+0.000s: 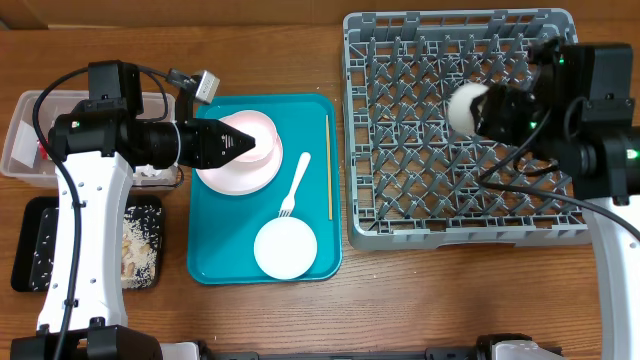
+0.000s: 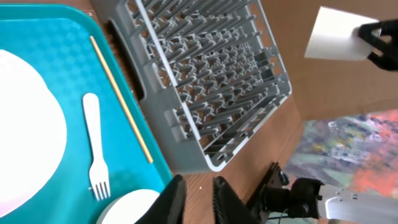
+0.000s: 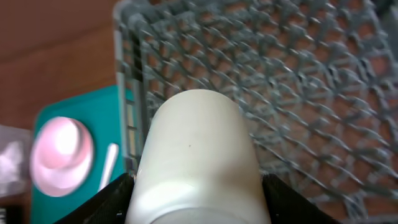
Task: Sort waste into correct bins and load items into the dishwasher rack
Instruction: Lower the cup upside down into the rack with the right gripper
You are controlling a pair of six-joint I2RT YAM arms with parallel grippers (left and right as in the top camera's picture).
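- Two grippers show: my right gripper point(image 1: 488, 110) is clamped on the cup point(image 1: 466, 107), held on its side above the rack point(image 1: 400, 232), near its middle.
- My left gripper point(image 1: 248, 143) hovers left of the rack, over the plate point(image 1: 235, 172). Its fingers point(image 2: 176, 199) are nearly together with a thin gap, holding nothing.
- Just left of the rack lies the tray point(image 1: 215, 258), carrying the plate, fork point(image 1: 295, 183), chopstick point(image 1: 328, 165) and bowl point(image 1: 285, 248).
- Farthest left of the rack sit the tub point(image 1: 25, 150) and the black tray point(image 1: 28, 250), which holds rice point(image 1: 140, 250).
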